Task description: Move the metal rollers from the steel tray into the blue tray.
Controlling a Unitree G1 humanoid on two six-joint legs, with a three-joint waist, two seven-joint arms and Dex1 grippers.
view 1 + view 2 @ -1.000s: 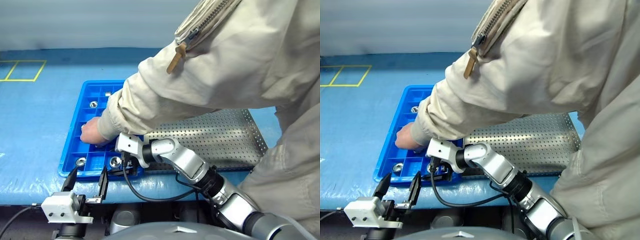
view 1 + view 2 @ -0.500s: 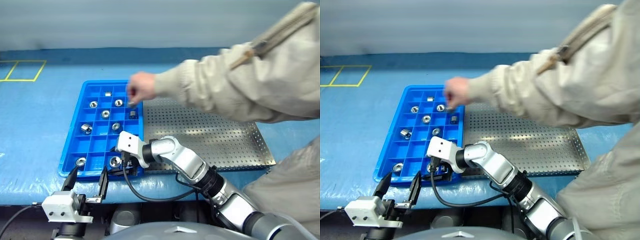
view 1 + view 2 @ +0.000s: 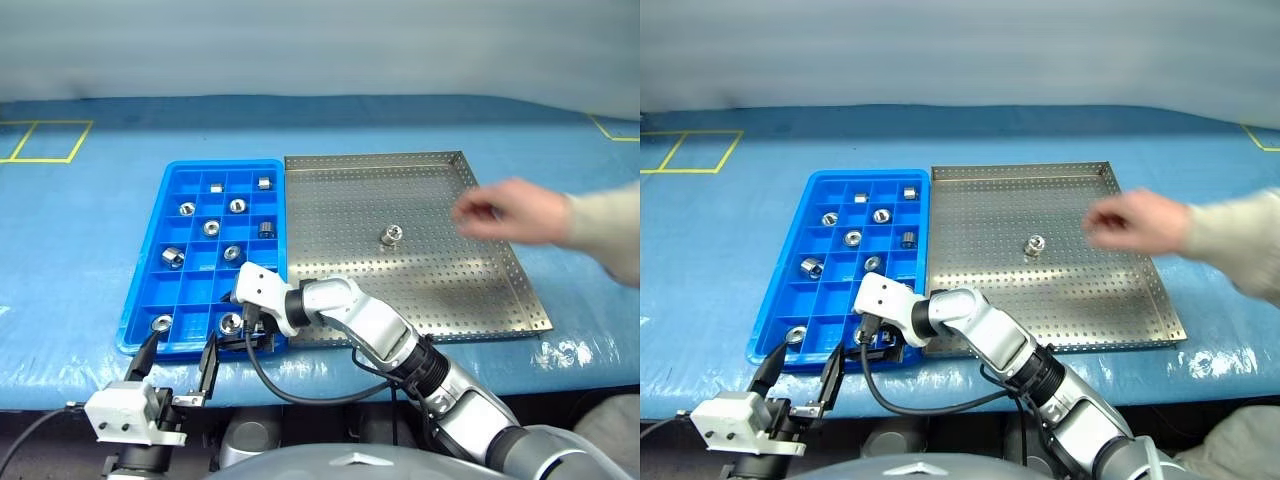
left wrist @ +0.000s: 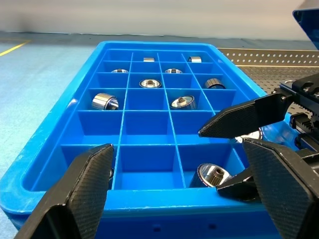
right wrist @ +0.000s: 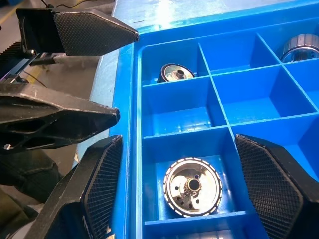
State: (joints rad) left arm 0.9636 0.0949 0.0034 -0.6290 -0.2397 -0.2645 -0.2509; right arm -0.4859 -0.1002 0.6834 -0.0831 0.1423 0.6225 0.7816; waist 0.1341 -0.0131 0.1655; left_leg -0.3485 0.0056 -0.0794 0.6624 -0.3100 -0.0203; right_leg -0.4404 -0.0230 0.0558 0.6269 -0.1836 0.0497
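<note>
The blue tray (image 3: 140, 300) lies on the left, with several metal rollers (image 3: 211, 228) in its compartments. Beside it, the steel tray (image 3: 450, 290) holds one roller (image 3: 389, 236) near its middle. My right gripper (image 5: 178, 140) is open at the blue tray's near corner, its fingers (image 5: 99, 184) standing wide on either side of a roller (image 5: 193, 186) that rests in a compartment. My left gripper (image 3: 180, 344) hangs open just outside the blue tray's near rim, level and empty. The left wrist view has the right gripper's fingers (image 4: 244, 117) around that same roller (image 4: 213, 174).
A person's hand (image 3: 500, 211) and sleeve (image 3: 605, 225) reach in from the right above the steel tray's right side. Both trays sit on a blue table cover (image 3: 80, 230) with yellow tape marks (image 3: 40, 140) at the far left.
The person's arm, which lay over the blue tray, has drawn back to the right. One roller now rests on the steel tray. Neither gripper has moved.
</note>
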